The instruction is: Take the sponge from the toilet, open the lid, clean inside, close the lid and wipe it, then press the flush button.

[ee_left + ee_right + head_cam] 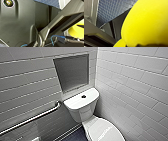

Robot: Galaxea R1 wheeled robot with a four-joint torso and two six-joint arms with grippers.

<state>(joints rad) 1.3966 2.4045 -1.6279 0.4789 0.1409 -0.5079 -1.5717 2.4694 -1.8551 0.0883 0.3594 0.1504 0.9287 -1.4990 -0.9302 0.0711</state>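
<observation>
Right now the sponge [144,22] sits hard against your right wrist camera, with the blue tiled floor [112,11] behind it and nothing under it. From that I judge the right gripper clenched on it, carried clear of the toilet [82,110] so it is ready for cleaning. The same yellow shows at the edge of the left wrist view, beyond the robot's own bar. Whether the left gripper is released or clenched, you cannot tell.

Your head view looks down at the tank, with the flush button [83,96] in the middle of its flat top. The lid [105,130] lies down over the bowl, so opening it is not yet done.

Count one sponge, one toilet, one button, one grab bar [32,118] on the wall beside it, and one recessed niche [72,72] above the tank.
</observation>
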